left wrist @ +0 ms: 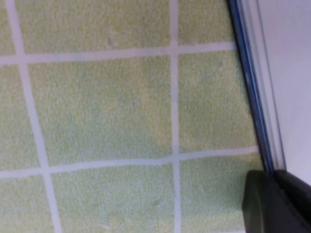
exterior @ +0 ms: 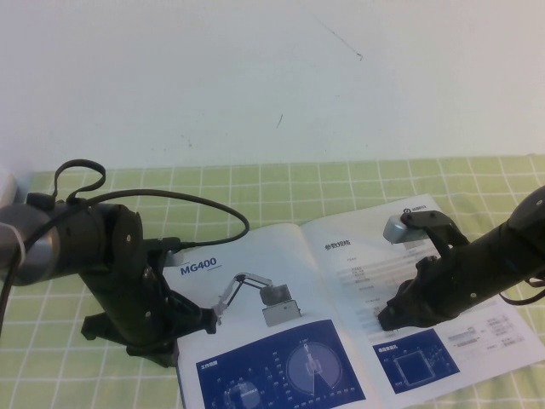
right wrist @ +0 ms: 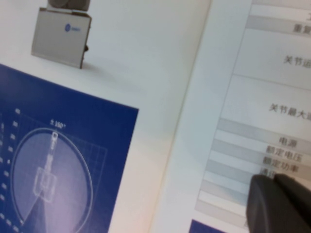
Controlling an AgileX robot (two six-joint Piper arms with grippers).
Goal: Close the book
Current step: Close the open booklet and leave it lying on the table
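An open book (exterior: 317, 256) lies flat at the near edge of the counter (exterior: 255, 183), showing a blue diagram page and a text page. The left claw (exterior: 209, 322), clenched and empty, sits low at the book's left edge. The right claw (exterior: 386, 319), also clenched and empty, is down at the right-hand page. Green checked cloth (left wrist: 97, 97) covers the counter. A white wall (exterior: 213, 77) stands behind.
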